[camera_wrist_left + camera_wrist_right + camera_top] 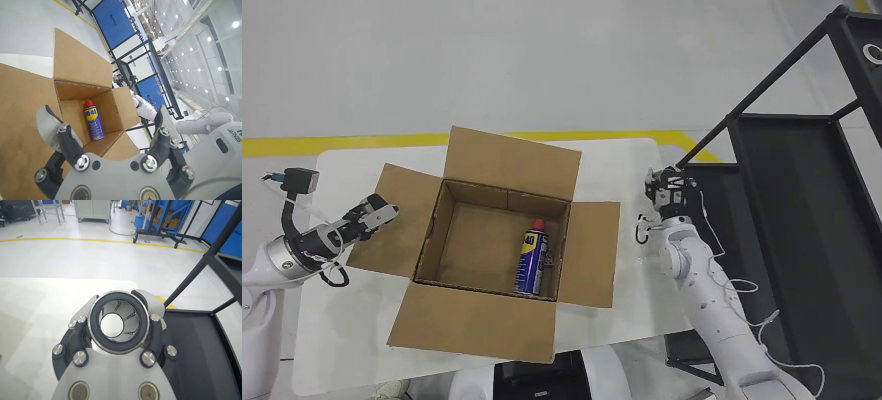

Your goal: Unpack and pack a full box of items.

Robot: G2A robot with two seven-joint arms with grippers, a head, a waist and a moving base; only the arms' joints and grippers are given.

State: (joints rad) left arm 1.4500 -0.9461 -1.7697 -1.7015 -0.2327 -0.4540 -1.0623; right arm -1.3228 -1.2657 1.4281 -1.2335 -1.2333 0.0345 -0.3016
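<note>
While in box [512, 160] — red-capped can [532, 262], blue/yellow label; tube [117, 346] in R hand [667, 187].

Box [477, 235] at the centre of the table [352, 330], four flaps spread outward. Spray can [531, 258] inside it, right of centre, close to the right wall. Left gripper [382, 213] over the left flap's outer edge. Right gripper [667, 187] at the table's right edge, a ring [117, 347] between its fingers; rack [802, 200] just beyond, to the right.
</note>
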